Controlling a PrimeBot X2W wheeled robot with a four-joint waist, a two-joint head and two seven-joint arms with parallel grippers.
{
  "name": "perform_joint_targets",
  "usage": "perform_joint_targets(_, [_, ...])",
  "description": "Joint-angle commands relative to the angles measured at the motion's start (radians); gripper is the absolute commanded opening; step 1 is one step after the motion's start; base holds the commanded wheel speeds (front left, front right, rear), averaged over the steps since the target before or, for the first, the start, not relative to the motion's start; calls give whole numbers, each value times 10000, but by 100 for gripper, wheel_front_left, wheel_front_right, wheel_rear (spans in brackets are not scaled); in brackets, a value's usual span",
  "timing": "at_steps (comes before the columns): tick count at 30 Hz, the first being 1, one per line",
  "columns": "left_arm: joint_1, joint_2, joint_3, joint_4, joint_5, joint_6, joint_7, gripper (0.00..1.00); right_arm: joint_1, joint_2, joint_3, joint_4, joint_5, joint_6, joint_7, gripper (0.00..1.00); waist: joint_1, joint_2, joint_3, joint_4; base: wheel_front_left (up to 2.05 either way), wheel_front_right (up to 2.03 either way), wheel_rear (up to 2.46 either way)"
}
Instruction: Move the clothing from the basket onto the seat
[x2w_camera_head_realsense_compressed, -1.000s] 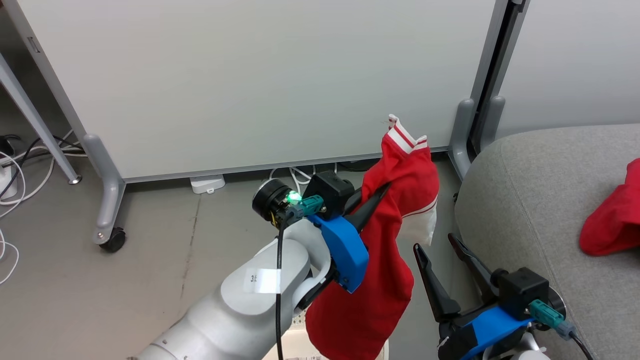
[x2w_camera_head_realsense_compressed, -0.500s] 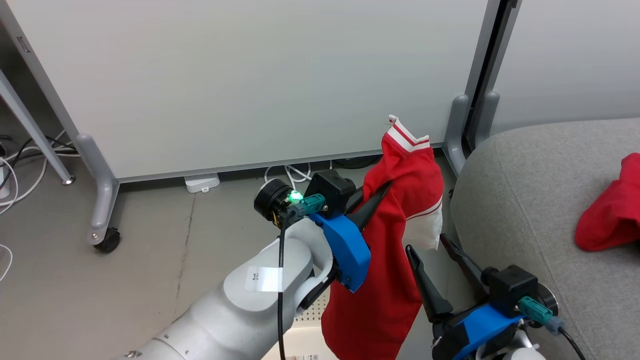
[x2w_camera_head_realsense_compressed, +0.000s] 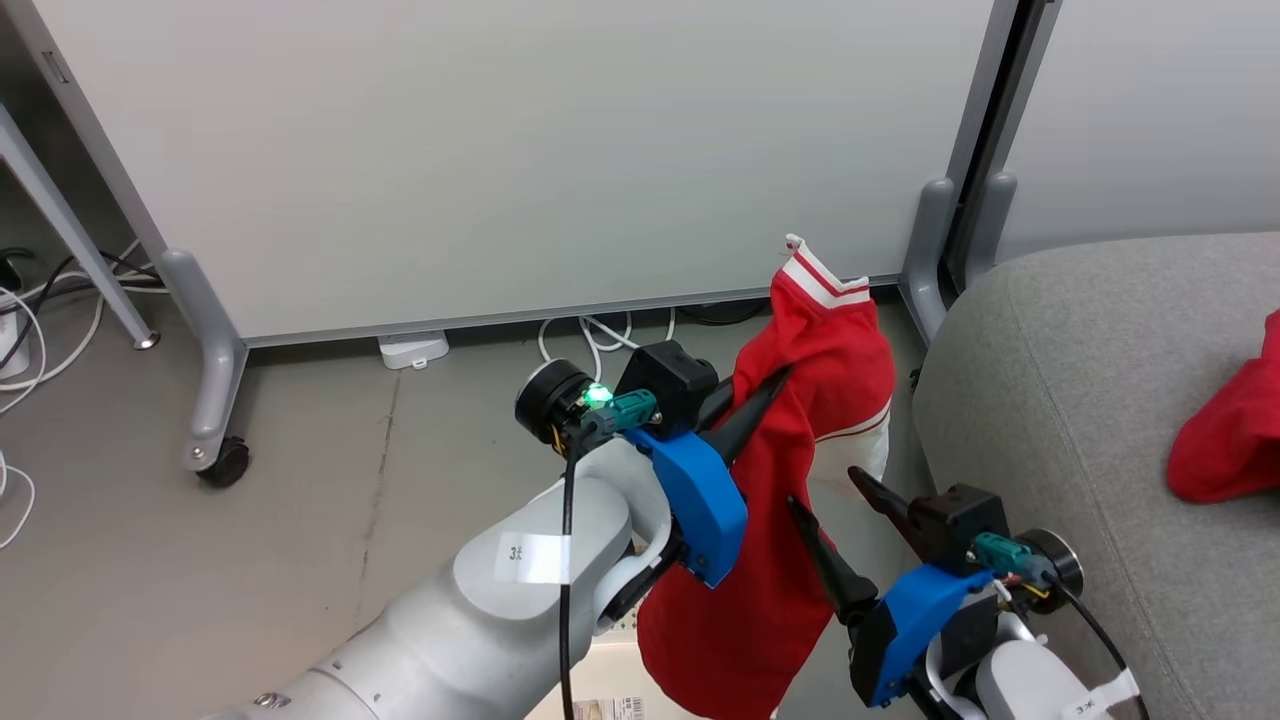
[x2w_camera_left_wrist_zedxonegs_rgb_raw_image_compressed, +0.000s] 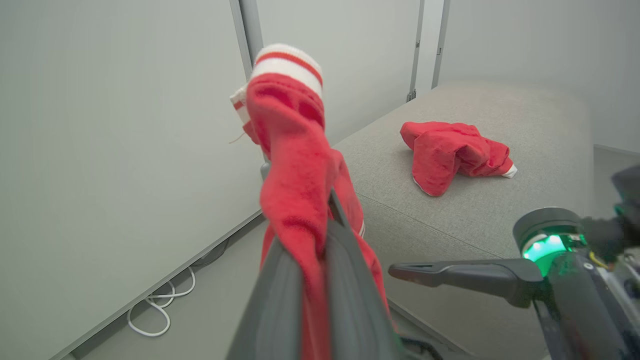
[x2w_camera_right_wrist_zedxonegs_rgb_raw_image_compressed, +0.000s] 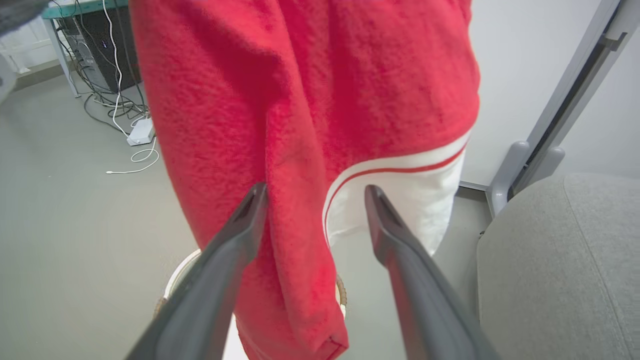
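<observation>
Red garment (x2w_camera_head_realsense_compressed: 740, 620): hangs in the air over the basket (x2w_camera_right_wrist_zedxonegs_rgb_raw_image_compressed: 172, 285), just beside the seat (x2w_camera_head_realsense_compressed: 1080, 400); held high, probably so that it can pass over the seat edge.
Left end effector (x2w_camera_head_realsense_compressed: 775, 385): closed tight on the upper part of it.
Right end effector (x2w_camera_right_wrist_zedxonegs_rgb_raw_image_compressed: 316, 189): wide open, one finger on each side of a hanging fold, grips nothing.
Second garment (x2w_camera_left_wrist_zedxonegs_rgb_raw_image_compressed: 452, 152): lies on the seat.
Writing: white sticker (x2w_camera_head_realsense_compressed: 530, 558) on left forearm begins with 3; the rest is unclear.
</observation>
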Motion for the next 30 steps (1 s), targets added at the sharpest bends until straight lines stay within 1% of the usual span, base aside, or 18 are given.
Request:
perform_joint_targets(1, [-182, -2, -45, -2, -21, 20, -60, 0, -165, -59, 47, 165, 96, 1, -59, 100, -1, -1, 17, 23, 0, 0, 0])
perform_joint_targets(5, [-276, 1, -154, -49, -145, 54, -81, 0, -699, -33, 278, 1006, 283, 1, -172, 100, -1, -1, 61, 73, 0, 0, 0])
perform_joint_targets(11, [-395, 1, -316, -101, -271, 107, -95, 0, -1603, -21, 1143, 2220, 686, 1, -549, 100, -1, -1, 132, 102, 0, 0, 0])
perform_joint_targets(18, [-441, 2, -453, -212, -416, 93, -116, 0, -2564, 226, 1706, 3560, 1048, 1, -1152, 100, -1, -1, 132, 160, 0, 0, 0])
perform_joint_targets(28, [-447, -1, -581, -357, -521, 84, -95, 0, -3486, 441, 2505, 4941, 1758, 1, -1835, 100, -1, -1, 91, 289, 0, 0, 0])
perform_joint_targets(29, [-426, 1, -590, -359, -524, 86, -89, 0, -3543, 454, 2587, 5041, 1843, 1, -1881, 80, -1, -1, 82, 297, 0, 0, 0])
perform_joint_targets(30, [-406, 1, -599, -362, -513, 85, -83, 0, -3602, 462, 2655, 5136, 1931, 1, -1917, 36, -1, -1, 72, 303, 0, 0, 0])
